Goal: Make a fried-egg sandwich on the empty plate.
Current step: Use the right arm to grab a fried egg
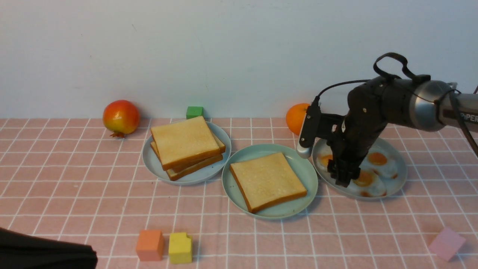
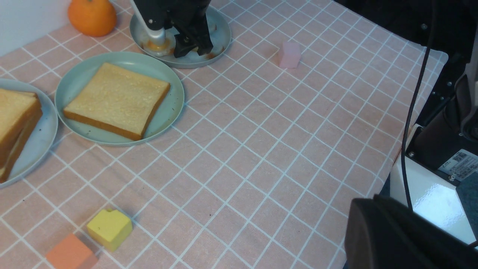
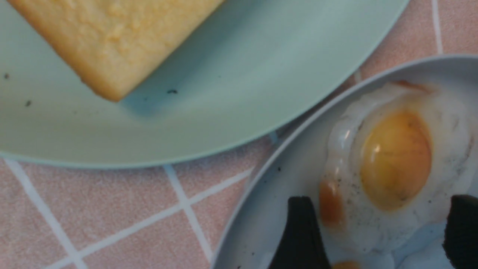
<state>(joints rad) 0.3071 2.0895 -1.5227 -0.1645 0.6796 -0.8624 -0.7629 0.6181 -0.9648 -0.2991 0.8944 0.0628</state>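
Observation:
The mint-green plate (image 1: 304, 168) sits mid-table and holds one toast slice (image 1: 267, 181). To its left a toast stack (image 1: 185, 145) rests on a grey-blue plate (image 1: 157, 170). Several fried eggs (image 1: 377, 160) lie on the grey-blue plate (image 1: 400, 170) at the right. My right gripper (image 1: 343, 181) is low over this plate and open. Its dark fingers (image 3: 300, 231) stand on either side of the near edge of one egg (image 3: 396, 160) without pinching it. My left gripper (image 2: 364, 209) is shut and empty at the table's near left edge. No fried-egg sandwich is in view.
A red-yellow fruit (image 1: 121, 117), a green cube (image 1: 194, 111) and an orange (image 1: 297, 118) stand along the back wall. An orange cube (image 1: 149, 244) and a yellow cube (image 1: 180, 247) sit near the front left. A pink cube (image 1: 446, 243) lies front right.

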